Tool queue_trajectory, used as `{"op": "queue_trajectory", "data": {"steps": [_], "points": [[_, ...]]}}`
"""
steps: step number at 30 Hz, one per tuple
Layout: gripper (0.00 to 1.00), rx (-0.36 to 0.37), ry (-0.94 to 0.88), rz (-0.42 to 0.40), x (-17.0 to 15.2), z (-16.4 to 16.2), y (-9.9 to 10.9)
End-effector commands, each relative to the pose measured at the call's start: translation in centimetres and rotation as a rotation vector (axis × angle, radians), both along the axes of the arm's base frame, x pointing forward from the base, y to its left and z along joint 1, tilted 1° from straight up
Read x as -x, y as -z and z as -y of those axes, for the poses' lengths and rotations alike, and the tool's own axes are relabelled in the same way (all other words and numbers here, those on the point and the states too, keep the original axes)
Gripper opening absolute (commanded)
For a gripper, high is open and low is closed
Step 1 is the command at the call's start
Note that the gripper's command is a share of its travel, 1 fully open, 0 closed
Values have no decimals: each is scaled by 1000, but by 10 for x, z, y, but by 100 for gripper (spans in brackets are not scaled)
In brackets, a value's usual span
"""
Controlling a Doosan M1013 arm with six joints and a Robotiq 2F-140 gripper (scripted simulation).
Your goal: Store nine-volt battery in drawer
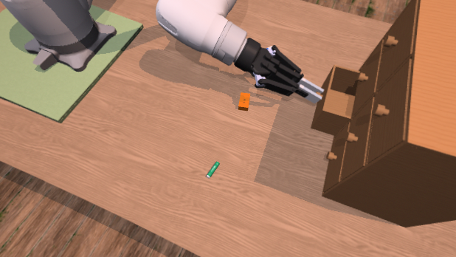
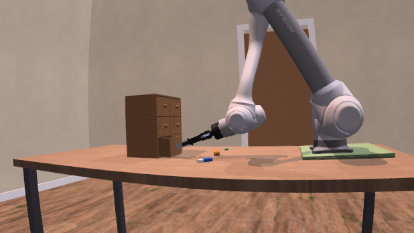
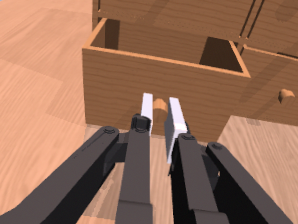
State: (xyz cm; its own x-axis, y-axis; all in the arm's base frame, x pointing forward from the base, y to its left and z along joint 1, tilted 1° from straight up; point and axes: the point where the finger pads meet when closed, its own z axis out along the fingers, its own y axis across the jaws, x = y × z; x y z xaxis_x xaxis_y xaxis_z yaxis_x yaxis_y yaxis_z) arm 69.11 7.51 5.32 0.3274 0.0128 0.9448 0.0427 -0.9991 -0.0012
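The small wooden chest (image 1: pixel 387 111) stands at the right of the table, its drawer fronts facing my arm. Its bottom-row left drawer (image 1: pixel 337 97) is pulled part way out, and its inside looks empty in the wrist view (image 3: pixel 166 46). My gripper (image 1: pixel 313 92) is shut on that drawer's knob (image 3: pixel 160 104), which shows between the fingertips in the wrist view. The nine-volt battery (image 1: pixel 244 100), a small orange block, lies on the table a little behind the gripper. It also shows in the exterior view (image 2: pixel 216 153).
A green AA battery (image 1: pixel 212 169) lies on the table nearer the front edge. A blue and white thing (image 2: pixel 204 160) lies near the chest in the exterior view. The other drawers are pushed in. My arm's base stands on a green mat (image 1: pixel 55 74).
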Motion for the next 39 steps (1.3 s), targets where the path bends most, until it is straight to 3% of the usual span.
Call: {"op": "queue_trajectory", "data": {"steps": [1, 33, 39], "points": [[8, 0, 0, 0, 2, 0, 0], [8, 0, 0, 0, 7, 0, 0], [15, 0, 0, 0, 7, 0, 0]]}}
